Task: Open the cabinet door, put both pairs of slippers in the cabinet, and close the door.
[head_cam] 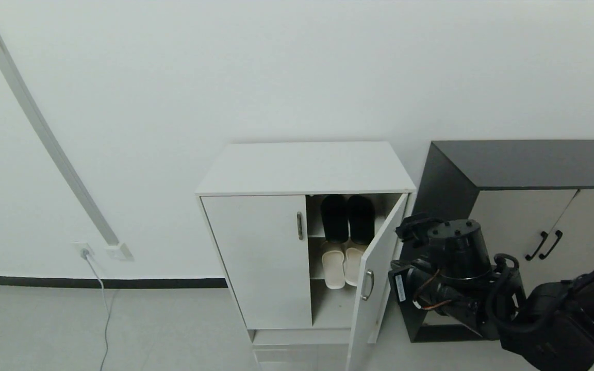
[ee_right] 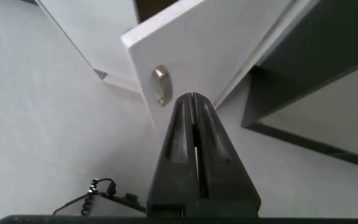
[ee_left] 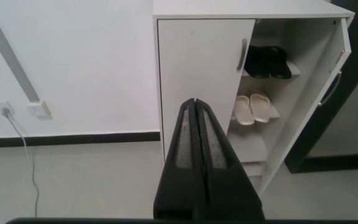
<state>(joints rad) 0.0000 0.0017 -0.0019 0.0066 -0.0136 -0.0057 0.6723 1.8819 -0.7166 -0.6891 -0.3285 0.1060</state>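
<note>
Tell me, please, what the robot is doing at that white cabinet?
The robot is putting slippers away. Both pairs are already inside the white cabinet: the black slippers on the upper shelf, the cream slippers on the shelf below. The right door stands open. The right claw, shut and empty, is close to that door's outer face by its handle; the left claw, also shut, faces the cabinet from farther off. Only closing the door remains.

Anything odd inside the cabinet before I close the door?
Nothing stands out. The black slippers sit paired on the upper shelf and the cream slippers on the shelf below, both pairs straight. The right door hangs open.
</note>
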